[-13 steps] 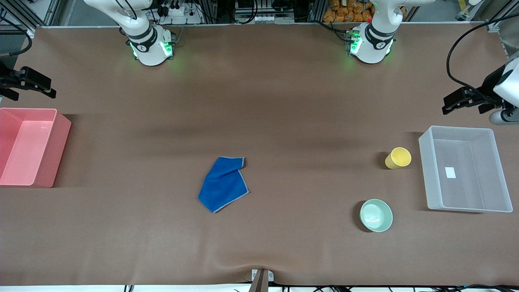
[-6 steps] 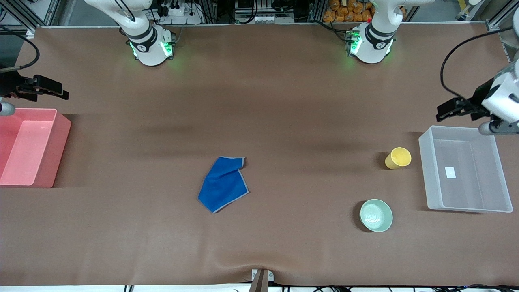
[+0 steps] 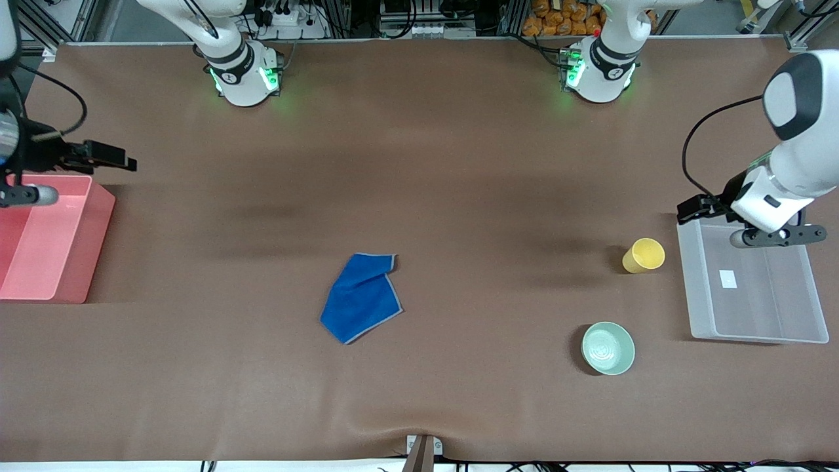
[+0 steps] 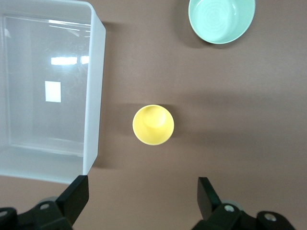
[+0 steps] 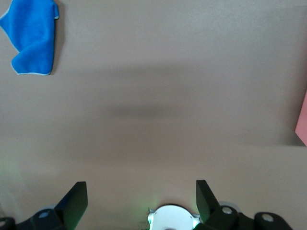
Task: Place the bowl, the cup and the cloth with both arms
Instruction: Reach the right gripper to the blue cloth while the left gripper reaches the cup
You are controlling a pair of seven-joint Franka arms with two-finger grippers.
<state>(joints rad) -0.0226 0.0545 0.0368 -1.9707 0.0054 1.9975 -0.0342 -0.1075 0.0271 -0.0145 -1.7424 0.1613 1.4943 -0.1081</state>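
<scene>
On my front feed the left gripper [image 3: 696, 208] hangs at the right edge of the frame, over the top corner of the clear bin [image 3: 813, 308] and the bare bench [image 3: 459, 183] beside it. Its wrist feed shows the two fingers [image 4: 207, 191] spread wide with nothing between them.

The cup [image 3: 643, 255] stands upright on the bench just beside the clear bin, in the right-middle of the front frame, apart from the bin wall. In the left wrist feed the cup [image 4: 153, 124] sits near the centre of the picture, with the clear bin [image 4: 94, 96] beside it.

The bowl [image 3: 608, 348] rests on the bench lower in the front frame than the cup, nearer the front camera and well apart from it. In the left wrist feed the bowl [image 4: 221, 19] is cut off at the top edge.

The cloth [image 3: 361, 297] lies rumpled and folded over on itself near the centre of the front frame, well apart from the cup and bowl. The right wrist feed catches the cloth [image 5: 32, 38] in its upper left corner.

The right gripper [image 3: 108, 157] hangs at the left edge of the front frame, just above the pink bin [image 3: 92, 249]. Its fingers [image 5: 76, 199] are spread wide and hold nothing.
</scene>
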